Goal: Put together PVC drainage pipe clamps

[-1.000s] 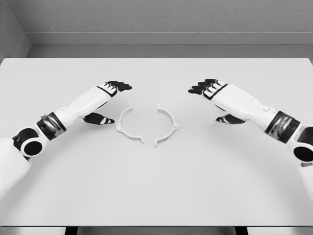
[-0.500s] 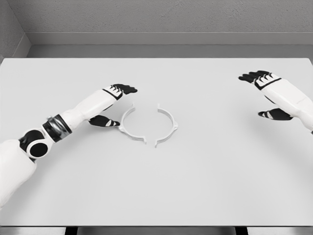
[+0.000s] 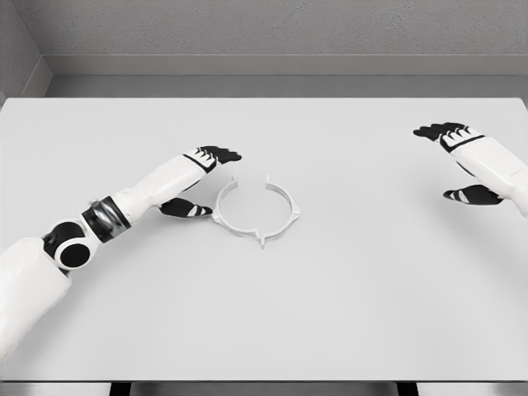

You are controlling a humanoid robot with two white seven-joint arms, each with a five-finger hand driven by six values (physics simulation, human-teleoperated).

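Pushing the left clamp half [image 3: 224, 206] sideways toward its mate looks like the step in hand. The left hand [image 3: 202, 177] sits just beside that half, thumb low behind its outer curve, fingers [image 3: 221, 153] stretched flat above and past it; it's open, gripping nothing, just nudging w/ thumb and palm edge. The right clamp half [image 3: 280, 210] lies on the table [image 3: 330, 313] on the far side of the left half from the hand. Near ends of the two arcs meet at a small tab closest to the robot; far ends are apart, a gap showing at the top of the ring.

To do it well, IMO: keep the push low and level so the half slides instead of tipping, and aim pressure at the far end so the gap closes w/o popping the near joint. Risk is that the right half skates away, since nothing braces it.

Right hand [image 3: 462, 161] hangs well apart from the ring, over the table's right side, fingers extended, empty. Bringing it in as a backstop behind the right half would probably help.
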